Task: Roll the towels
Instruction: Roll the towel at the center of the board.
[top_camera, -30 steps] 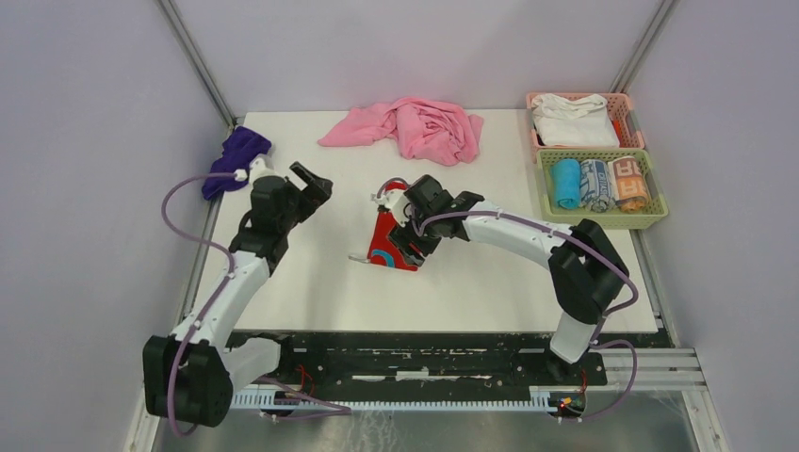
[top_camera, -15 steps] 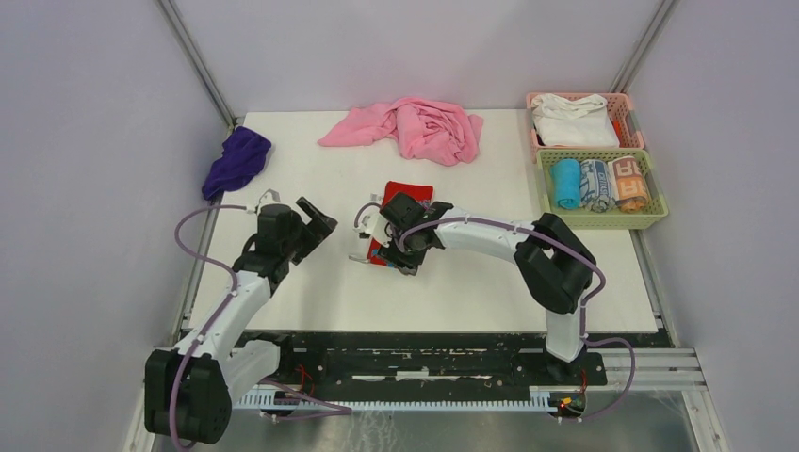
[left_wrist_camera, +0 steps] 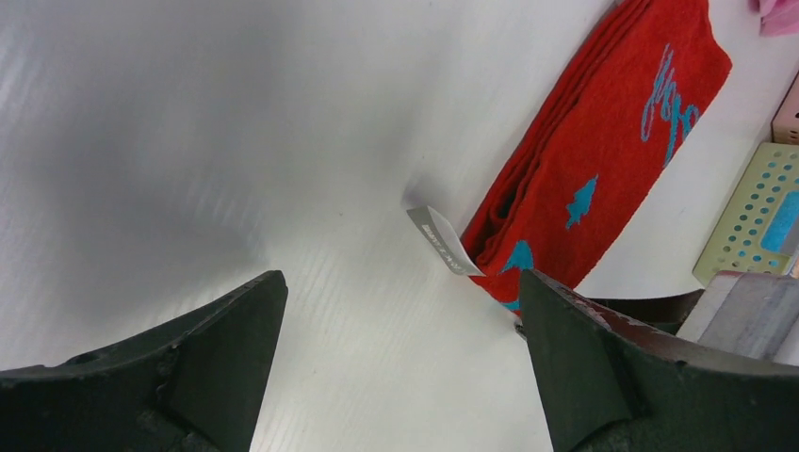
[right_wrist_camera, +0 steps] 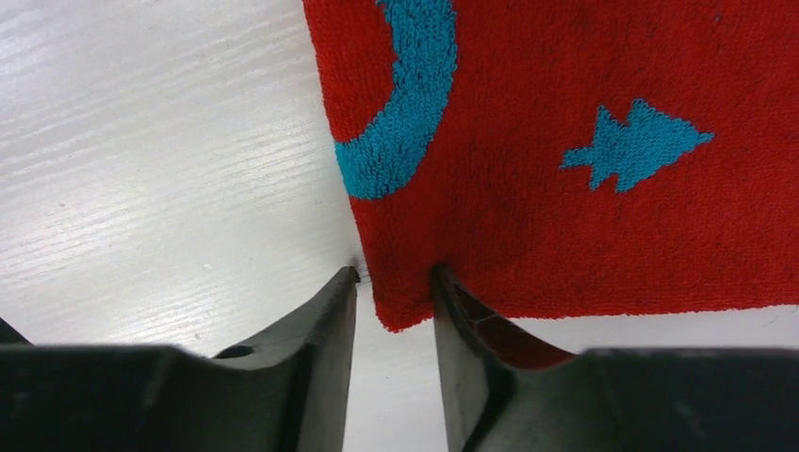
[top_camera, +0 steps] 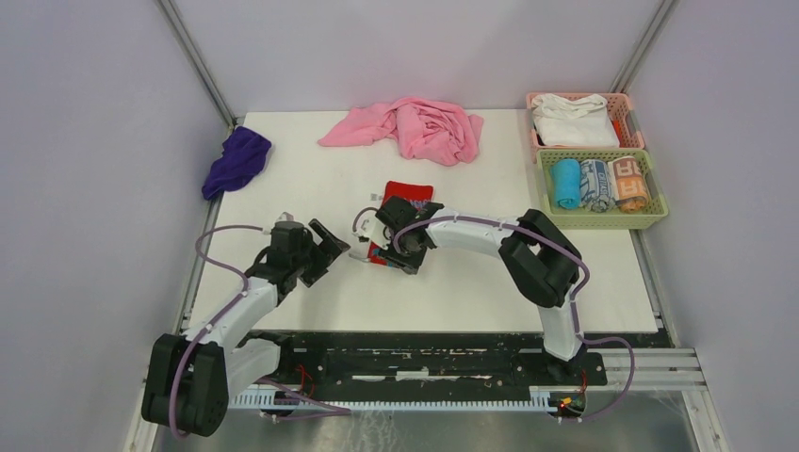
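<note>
Right gripper is closing on red towel [right_wrist_camera: 565,188] corner; left gripper [left_wrist_camera: 400,282] is spread wide, nothing held, near white tag [left_wrist_camera: 443,240].

You have a crumpled pink cloth [top_camera: 405,127] at the far edge of the desk [top_camera: 452,292]. On your right, a pink basket [top_camera: 628,118] holds a white cloth [top_camera: 573,122], and a green basket [top_camera: 603,222] holds three rolled cloths [top_camera: 598,184].

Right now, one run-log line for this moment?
left gripper: open, empty, near white tag | right gripper: closing on red towel corner | purple towel: bunched, far left edge
</note>
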### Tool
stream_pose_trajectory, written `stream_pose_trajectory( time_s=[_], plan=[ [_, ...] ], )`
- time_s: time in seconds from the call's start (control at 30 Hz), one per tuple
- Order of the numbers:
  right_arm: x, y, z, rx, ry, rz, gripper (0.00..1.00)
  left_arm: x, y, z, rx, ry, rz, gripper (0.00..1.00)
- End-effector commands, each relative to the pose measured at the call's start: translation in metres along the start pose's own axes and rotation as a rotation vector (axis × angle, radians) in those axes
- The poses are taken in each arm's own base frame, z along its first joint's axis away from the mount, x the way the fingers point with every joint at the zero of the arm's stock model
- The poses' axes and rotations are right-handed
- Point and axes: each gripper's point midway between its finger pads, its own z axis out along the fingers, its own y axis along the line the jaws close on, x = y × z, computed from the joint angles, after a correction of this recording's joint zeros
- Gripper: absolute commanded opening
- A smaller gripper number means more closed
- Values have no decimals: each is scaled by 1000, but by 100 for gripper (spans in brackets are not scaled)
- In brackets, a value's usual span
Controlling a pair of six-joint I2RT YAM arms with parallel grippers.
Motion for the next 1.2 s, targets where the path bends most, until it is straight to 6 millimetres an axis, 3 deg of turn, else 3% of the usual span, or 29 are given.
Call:
stream_pose_trajectory(
  time_s=[0.0,0.37,0.5,0.83,1.17],
  plan=[
    [6,8,16,-38,29,46,38,9,-10,5,43,27,-65,99],
    [-29,26,6,-128,-125,170,16,37,-32,20,68,94,-107,100],
    [-36,30,6,-148,-155,207,11,41,-32,25,49,90,-132,95],
    [-38,34,7,-164,-179,221,10,51,-29,45,4,99,-143,71],
    [-38,35,1,-168,-203,216,10,45,7,57,-158,46,-64,44]
  ],
)
